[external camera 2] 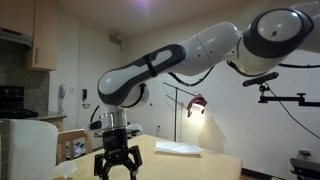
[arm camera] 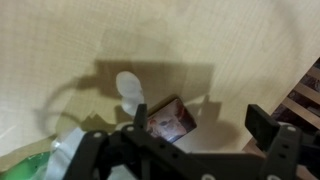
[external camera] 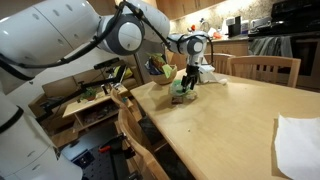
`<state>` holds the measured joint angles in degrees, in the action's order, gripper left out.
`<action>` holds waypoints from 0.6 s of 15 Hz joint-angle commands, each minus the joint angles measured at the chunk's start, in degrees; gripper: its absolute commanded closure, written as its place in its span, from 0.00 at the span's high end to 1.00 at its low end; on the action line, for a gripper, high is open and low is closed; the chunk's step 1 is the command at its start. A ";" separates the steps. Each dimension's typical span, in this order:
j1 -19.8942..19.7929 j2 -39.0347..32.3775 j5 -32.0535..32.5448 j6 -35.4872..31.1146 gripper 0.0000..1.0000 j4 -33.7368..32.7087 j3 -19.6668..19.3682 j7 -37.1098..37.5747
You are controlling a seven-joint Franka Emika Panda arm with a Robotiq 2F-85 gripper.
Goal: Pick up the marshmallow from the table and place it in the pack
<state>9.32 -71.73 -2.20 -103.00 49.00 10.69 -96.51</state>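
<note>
In the wrist view the white, oblong marshmallow [arm camera: 129, 88] lies on the wooden table [arm camera: 230, 50], just beyond my left finger. The pack [arm camera: 35, 161], pale green with whitish patches, shows at the bottom left corner. My gripper [arm camera: 200, 125] hangs above the table with its jaws wide open and nothing between them. In an exterior view the gripper [external camera: 189, 62] hovers over the far end of the table, above the greenish pack [external camera: 181, 95]. In an exterior view the open gripper [external camera 2: 115, 162] points down at a tilt.
A small reddish-brown picture card [arm camera: 171, 121] lies partly under my left finger. A light brown bowl [external camera: 162, 72] stands beside the pack. White paper [external camera: 298, 142] lies on the near right of the table. Wooden chairs [external camera: 266, 68] line the table, whose edge [arm camera: 303, 88] is close on the right.
</note>
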 commanded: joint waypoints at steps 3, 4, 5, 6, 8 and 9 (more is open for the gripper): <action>1.23 -6.21 1.02 3.85 1.00 -7.72 0.04 0.48; 1.33 -6.92 0.96 4.11 1.00 -8.46 0.03 0.55; 1.49 -7.60 0.93 4.46 1.00 -9.32 -0.14 1.21; 1.67 -8.17 1.03 4.03 1.00 -10.05 -0.44 1.89; 1.98 -8.24 0.79 2.44 1.00 -9.86 -1.20 2.12; 2.03 -8.43 0.84 2.52 1.00 -10.20 -1.31 2.03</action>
<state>10.37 -78.66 -2.20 -101.65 42.51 10.41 -96.28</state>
